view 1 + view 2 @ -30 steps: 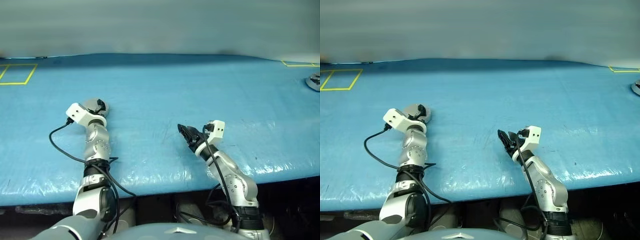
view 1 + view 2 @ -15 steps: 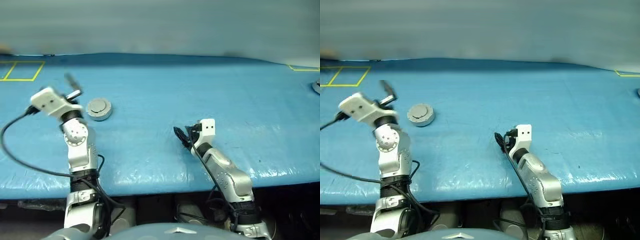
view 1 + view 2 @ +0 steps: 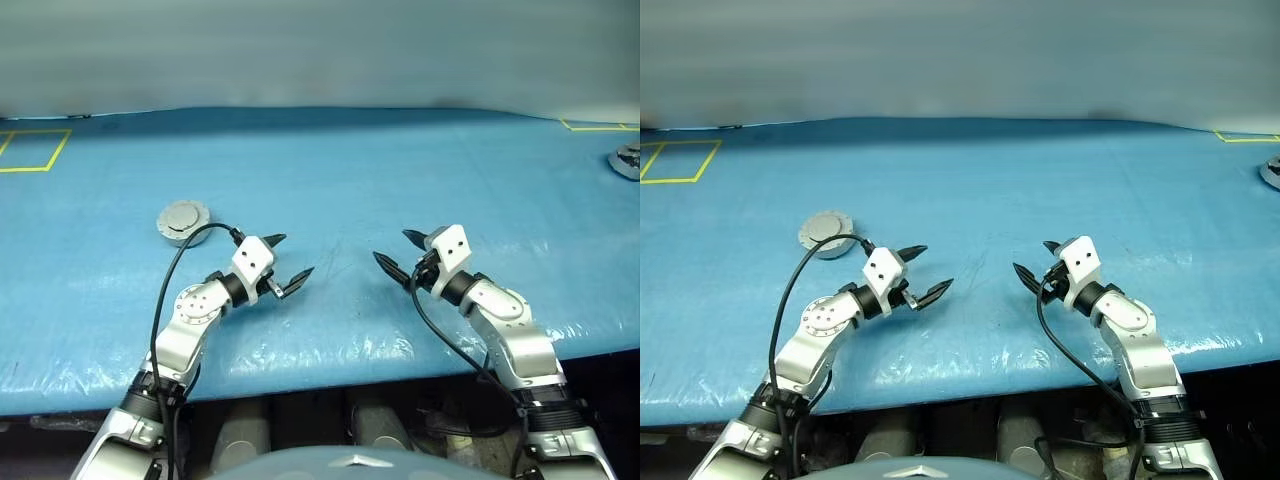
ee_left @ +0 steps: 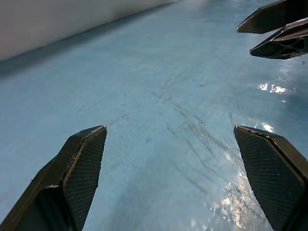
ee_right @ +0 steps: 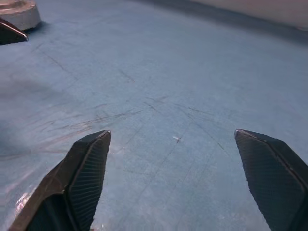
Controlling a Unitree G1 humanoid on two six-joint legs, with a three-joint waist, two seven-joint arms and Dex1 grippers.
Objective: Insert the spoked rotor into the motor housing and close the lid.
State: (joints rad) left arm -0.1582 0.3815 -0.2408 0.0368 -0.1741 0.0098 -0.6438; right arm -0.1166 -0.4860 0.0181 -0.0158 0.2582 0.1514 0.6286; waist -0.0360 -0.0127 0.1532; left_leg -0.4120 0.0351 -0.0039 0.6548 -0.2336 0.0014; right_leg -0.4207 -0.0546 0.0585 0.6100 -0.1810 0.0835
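Observation:
A round silver-grey casing (image 3: 183,221) lies flat on the blue table, left of centre, with a plain grey disc as its top face; it reads as the motor housing with the lid on it. The spoked rotor is out of view. My left gripper (image 3: 294,254) hangs open and empty to the right of the casing and nearer the front edge, well apart from it. My right gripper (image 3: 393,245) faces it across a short gap, open and empty. The right wrist view shows the casing (image 5: 17,12) far off. The left wrist view catches the right gripper's fingers (image 4: 274,29).
A small silver object (image 3: 627,160) sits cut off at the far right edge of the table. Yellow tape outlines mark the far left corner (image 3: 30,150) and far right corner (image 3: 600,127). The table's front edge (image 3: 330,365) runs just below both grippers.
The left gripper left the casing, swung out to its left, then came round to its right and nearer the front. The right gripper rolled, shifted right and opened wide.

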